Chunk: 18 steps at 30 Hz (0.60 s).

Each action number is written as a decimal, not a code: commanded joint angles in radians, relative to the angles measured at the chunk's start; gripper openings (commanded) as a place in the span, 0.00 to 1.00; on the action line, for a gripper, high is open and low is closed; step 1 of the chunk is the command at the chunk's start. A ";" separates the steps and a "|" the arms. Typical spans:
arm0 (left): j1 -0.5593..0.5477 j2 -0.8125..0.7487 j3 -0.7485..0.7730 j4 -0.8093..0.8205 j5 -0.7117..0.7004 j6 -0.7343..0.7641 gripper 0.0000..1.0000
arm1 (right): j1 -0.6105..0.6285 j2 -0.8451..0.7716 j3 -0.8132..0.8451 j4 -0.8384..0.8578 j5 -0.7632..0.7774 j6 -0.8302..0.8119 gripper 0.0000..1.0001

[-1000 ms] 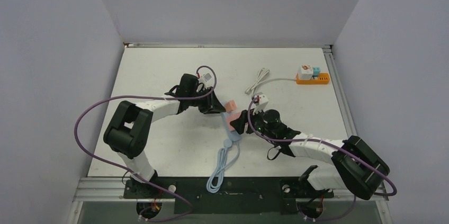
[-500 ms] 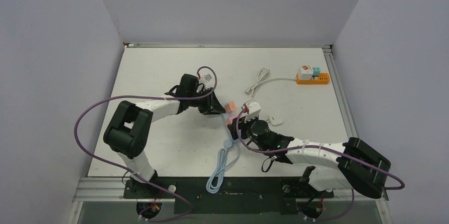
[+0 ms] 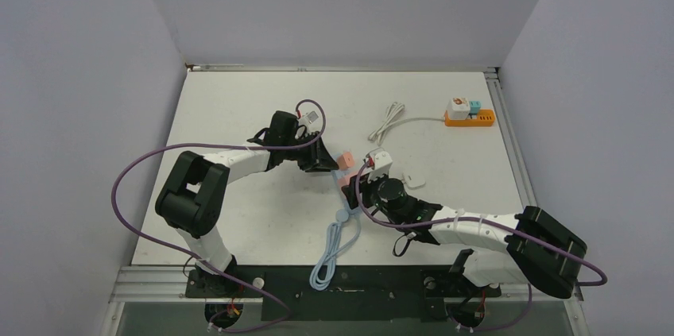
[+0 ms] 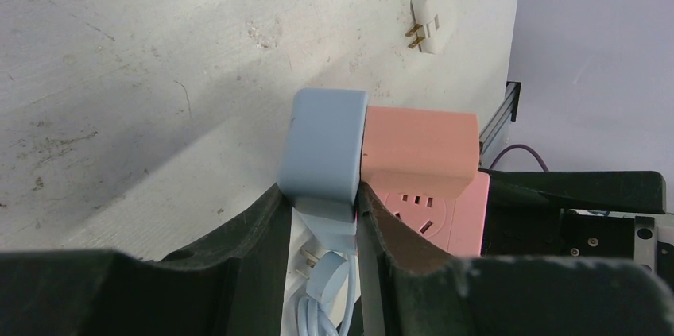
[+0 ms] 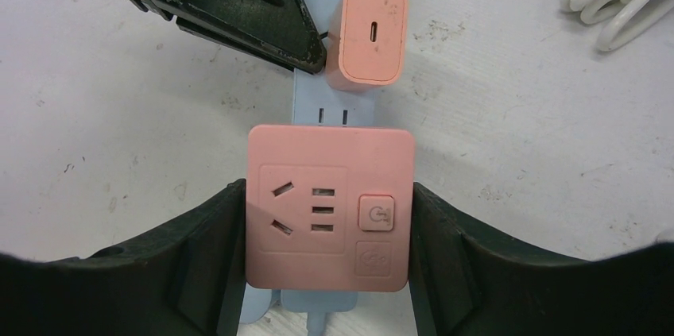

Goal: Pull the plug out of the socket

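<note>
A light blue power strip (image 3: 350,205) is held up above mid-table with its blue cord (image 3: 330,252) coiled toward the near edge. A pink cube plug (image 5: 330,205) and a small pink charger (image 5: 369,34) sit in the strip (image 5: 314,102). My right gripper (image 5: 328,189) is shut on the pink cube's two sides; in the top view it (image 3: 355,187) is over the strip. My left gripper (image 4: 322,193) is shut on the strip's far end (image 4: 322,149), beside the pink charger (image 4: 421,145); in the top view it (image 3: 327,165) shows just left of the charger (image 3: 346,160).
A loose white plug (image 3: 412,180) lies right of the strip, also in the left wrist view (image 4: 429,6). An orange power strip (image 3: 469,118) with plugs in it sits at the far right, its white cable (image 3: 387,121) bundled nearby.
My right arm swung left with its gripper already shut on the pink cube on the strip, uncovering the white plug. Nothing moved in the last half second. The left arm stayed put.
</note>
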 commanded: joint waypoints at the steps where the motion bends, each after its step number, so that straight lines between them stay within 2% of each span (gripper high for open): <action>1: -0.006 0.012 0.026 -0.031 -0.044 0.057 0.00 | -0.060 -0.034 0.021 0.128 -0.091 0.019 0.05; 6: -0.006 0.011 0.025 -0.028 -0.043 0.055 0.00 | -0.181 -0.028 -0.011 0.200 -0.299 0.094 0.05; 14: -0.006 0.012 0.025 -0.026 -0.040 0.055 0.00 | -0.262 0.010 -0.031 0.276 -0.444 0.161 0.05; 18: -0.006 0.012 0.025 -0.026 -0.039 0.055 0.00 | -0.281 0.018 -0.036 0.286 -0.463 0.170 0.05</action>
